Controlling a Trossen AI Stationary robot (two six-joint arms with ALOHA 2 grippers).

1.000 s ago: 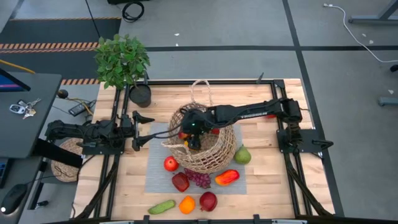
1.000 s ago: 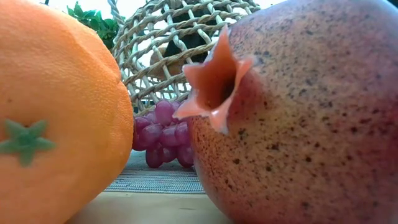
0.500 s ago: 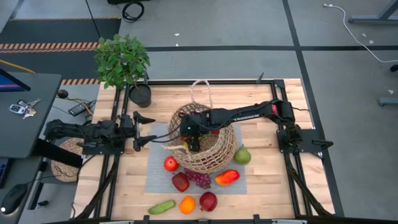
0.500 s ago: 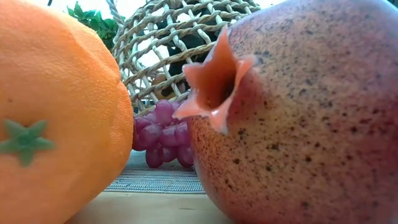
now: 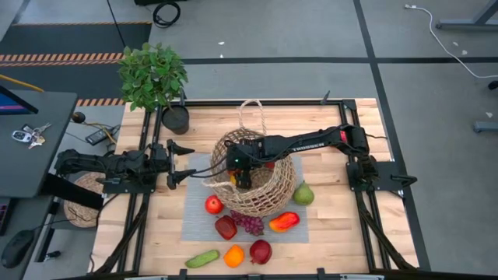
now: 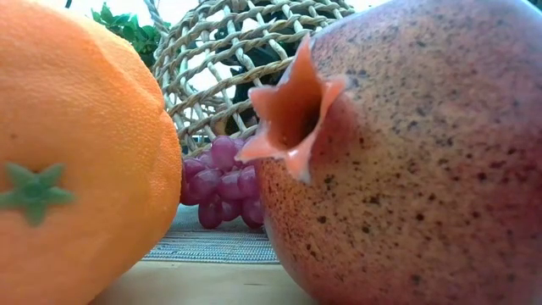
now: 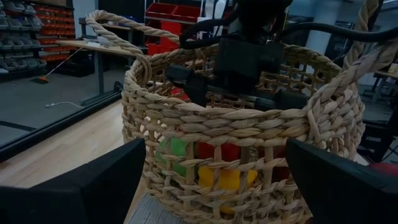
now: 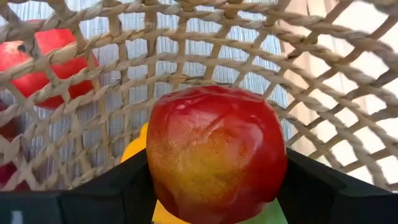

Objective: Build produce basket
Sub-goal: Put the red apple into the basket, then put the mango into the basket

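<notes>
1. Right wrist view puts a red-and-yellow apple [image 8: 216, 154] squarely between the right gripper's [image 8: 211, 186] two dark fingers, which press against its sides: the pincer is clenched on the apple.
2. Behind the apple, a yellow piece [image 8: 134, 149] shows low in the basket, and the open weave of the basket wall [image 8: 186, 43] fills the rest of that view.
3. Through the weave, another red fruit [image 8: 53, 59] lies outside the basket on the grey mat.
4. High view shows the right arm [image 5: 311, 142] reaching from the table's right side, its gripper down inside the basket [image 5: 261, 198].
5. The basket stands on a grey mat [image 5: 194, 222] at mid-table, its thin handle [image 5: 250, 113] looping toward the far edge.
6. The left gripper [image 5: 183, 161] hangs just beside the basket's left wall with its fingers spread wide and nothing between them.
7. Left wrist view faces the basket's side, where green, red and yellow pieces show through the weave.
8. Around the basket's near side lie a green pear [image 5: 303, 194], a red-orange pepper [image 5: 284, 222], purple grapes [image 5: 249, 225] and two red fruits.
9. Nearer the front edge sit a cucumber [image 5: 202, 258], an orange [image 5: 233, 256] and a pomegranate [image 5: 260, 251].
10. A potted plant [image 5: 153, 76] stands at the far left corner.
</notes>
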